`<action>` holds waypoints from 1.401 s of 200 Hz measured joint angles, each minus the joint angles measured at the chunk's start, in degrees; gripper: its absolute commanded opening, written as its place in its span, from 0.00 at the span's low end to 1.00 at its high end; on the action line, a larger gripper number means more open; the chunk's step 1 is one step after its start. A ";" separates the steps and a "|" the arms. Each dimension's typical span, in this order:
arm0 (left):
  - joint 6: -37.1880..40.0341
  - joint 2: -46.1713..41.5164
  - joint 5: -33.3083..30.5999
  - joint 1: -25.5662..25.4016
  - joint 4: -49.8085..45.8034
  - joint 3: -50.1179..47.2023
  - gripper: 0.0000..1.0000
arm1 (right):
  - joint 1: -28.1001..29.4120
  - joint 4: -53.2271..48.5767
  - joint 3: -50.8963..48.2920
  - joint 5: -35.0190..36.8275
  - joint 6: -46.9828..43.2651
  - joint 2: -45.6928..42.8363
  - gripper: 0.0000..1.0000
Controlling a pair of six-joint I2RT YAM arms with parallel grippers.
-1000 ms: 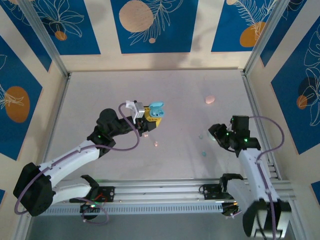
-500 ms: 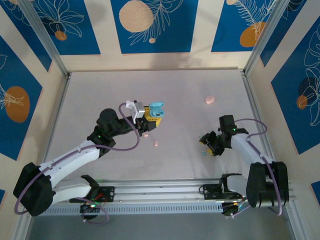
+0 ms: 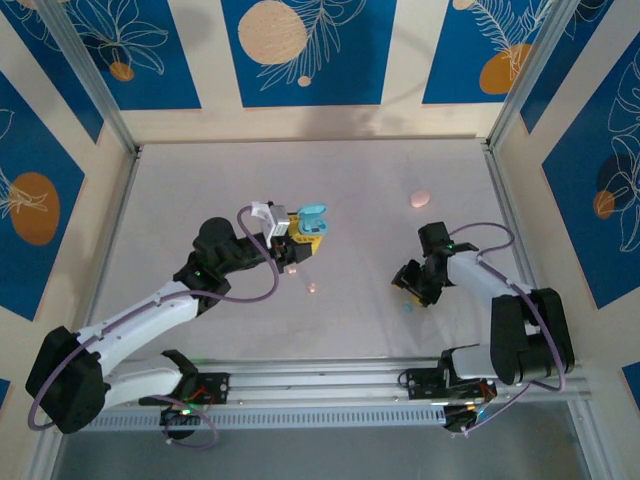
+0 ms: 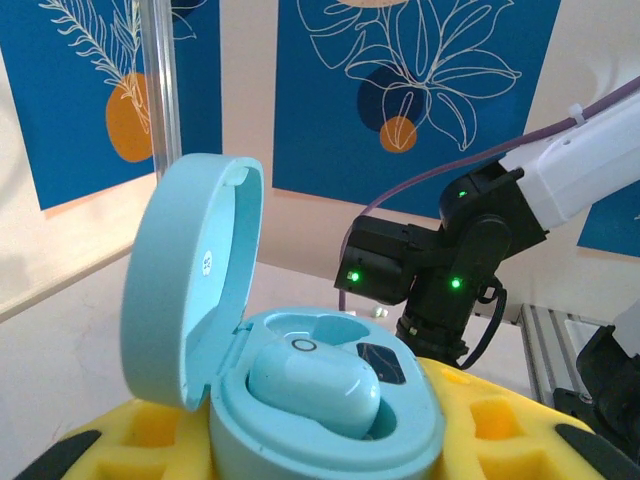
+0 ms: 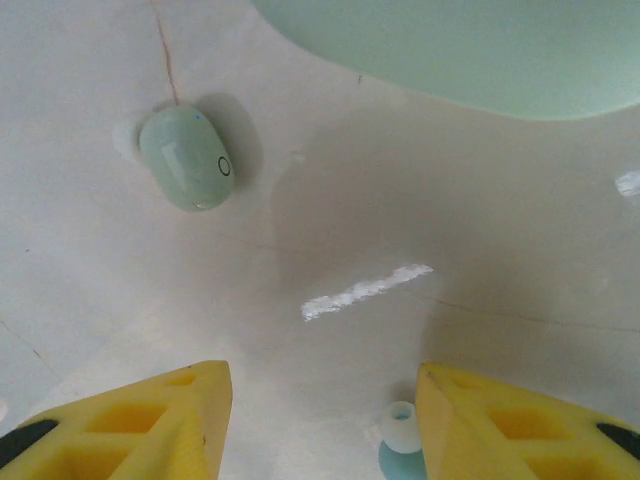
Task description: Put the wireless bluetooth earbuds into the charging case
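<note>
Inspected pale, faintly glossy tabletop [image 3: 300, 170], boxed in by cream walls with blue leaf-print panels [image 3: 300, 50] and aluminium posts [image 3: 85, 75]. Noted a metal rail [image 3: 320, 385] along the near edge.

Found left arm [image 3: 150, 315] reaching up and inward toward table centre, with left gripper [image 3: 306, 238] off the surface and clamped on the teal charging case [image 4: 330, 430]. Found right arm [image 3: 480, 285] folded back on itself, with right gripper [image 5: 325, 400] low over the surface, pointed down, yellow fingers [image 5: 140, 415] parted and clasping nothing.

Checked the case: lid [image 4: 190, 280] hinged up and open, 1 seated teal earbud [image 4: 315, 390] in a well.

Logged loose items on the tabletop:
- 1 loose teal earbud [image 5: 187, 157] ahead of the right gripper, apart from it.
- 1 second teal earbud [image 5: 400, 435] between the parted fingers, just beside 1 of them; contact not determinable.
- 1 pink earbud [image 3: 313, 288] nearer the bases than the left gripper.
- 1 pink pebble-like item [image 3: 419, 199] farther back on the right side.
</note>
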 measured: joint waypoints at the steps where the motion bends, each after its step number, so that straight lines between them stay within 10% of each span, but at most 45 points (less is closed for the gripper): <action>1: 0.00 0.00 0.00 0.00 0.00 0.00 0.25 | 0.02 0.00 0.00 0.02 0.00 0.07 0.52; 204: 0.00 0.00 0.00 0.00 -0.07 0.00 0.25 | 11.69 -5.09 8.07 -0.50 -4.70 8.70 0.51; 280: 0.02 -0.04 0.00 0.00 -0.04 -0.09 0.25 | 3.34 -7.26 2.34 4.26 2.69 -8.63 0.51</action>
